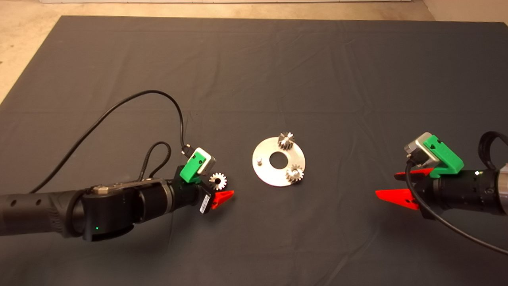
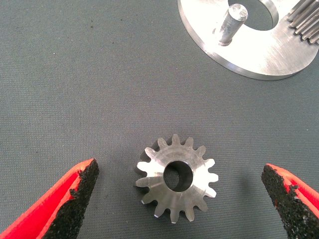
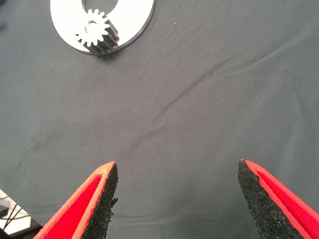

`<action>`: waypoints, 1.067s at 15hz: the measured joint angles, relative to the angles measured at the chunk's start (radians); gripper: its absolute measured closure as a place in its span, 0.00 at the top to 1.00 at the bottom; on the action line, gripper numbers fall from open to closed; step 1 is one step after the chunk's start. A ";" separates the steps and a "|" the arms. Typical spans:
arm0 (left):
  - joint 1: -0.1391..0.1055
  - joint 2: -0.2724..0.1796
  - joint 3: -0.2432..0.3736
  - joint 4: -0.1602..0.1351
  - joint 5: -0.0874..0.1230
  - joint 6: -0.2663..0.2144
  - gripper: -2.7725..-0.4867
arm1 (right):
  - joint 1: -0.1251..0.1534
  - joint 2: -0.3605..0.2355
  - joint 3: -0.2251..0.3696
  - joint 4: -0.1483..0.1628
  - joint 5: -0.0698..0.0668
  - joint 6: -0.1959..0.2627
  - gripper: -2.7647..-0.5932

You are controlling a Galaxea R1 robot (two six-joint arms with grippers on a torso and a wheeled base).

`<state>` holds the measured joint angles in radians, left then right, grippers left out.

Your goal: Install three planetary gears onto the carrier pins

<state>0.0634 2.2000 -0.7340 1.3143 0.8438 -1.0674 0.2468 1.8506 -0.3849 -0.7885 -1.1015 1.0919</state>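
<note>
- Dark mat [image 1: 254, 71] covers the counter; a round disc [image 1: 265, 171] lies in the middle.
- Two gears sit on pins (12 [image 1: 285, 141] and 5 o'clock [image 1: 295, 173]); one pin [image 1: 259, 160] is bare.
- Left gripper [image 2: 179, 191] is wide open around the shiny gear [image 2: 175, 178].
- Right gripper [image 1: 401, 184] waits open at 3 o'clock.

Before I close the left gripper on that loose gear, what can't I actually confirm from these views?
- Left gripper: the wrist view does not show whether its fingertips reach the mat beside the loose gear; in the head view its camera mount hides one finger.
- Disc: cut off by the left wrist view's edge; only the bare pin shows whole.
- Far seated gear: outside the right wrist view.
</note>
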 joint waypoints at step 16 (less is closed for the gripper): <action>0.011 0.024 -0.010 0.009 -0.002 0.057 0.57 | 0.000 -0.014 0.000 0.000 0.000 0.000 0.55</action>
<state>0.0745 2.2245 -0.7441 1.3234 0.8417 -1.0106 0.2471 1.8366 -0.3849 -0.7885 -1.1017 1.0919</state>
